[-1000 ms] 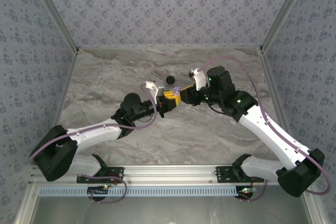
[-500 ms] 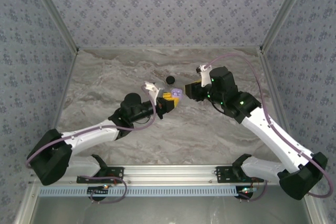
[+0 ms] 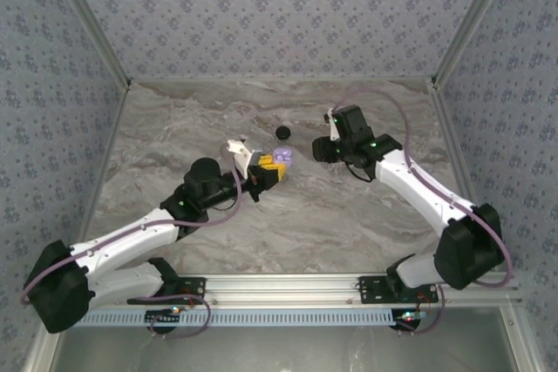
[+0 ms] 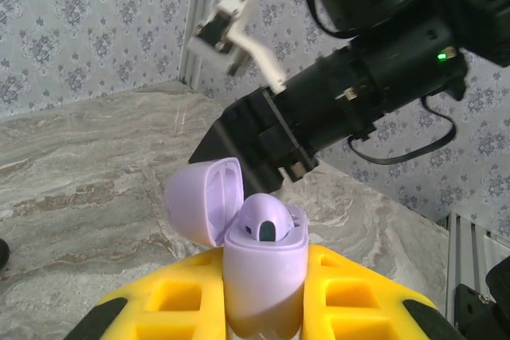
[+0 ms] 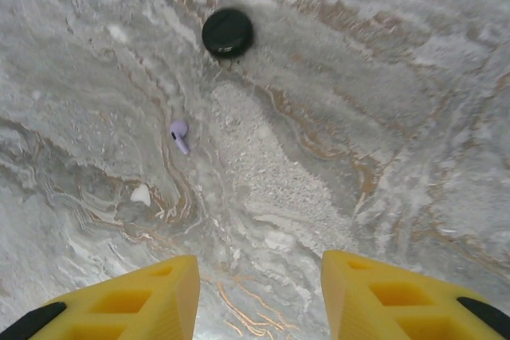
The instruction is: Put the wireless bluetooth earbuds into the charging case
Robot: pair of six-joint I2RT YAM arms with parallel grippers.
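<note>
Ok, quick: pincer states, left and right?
Left pincer: closed on the open case.
Right pincer: open, holding nothing; loose earbud lies on the table ahead of it.

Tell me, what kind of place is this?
Probably a robot test booth: a left arm and a right arm bolted to a metal rail, a marbled table, patterned wall panels around it.

Our left arm stretched forward, its gripper (image 3: 264, 170) clamped on the lavender case (image 4: 264, 268), our right gripper (image 5: 259, 300) partly open, pointing down
</note>
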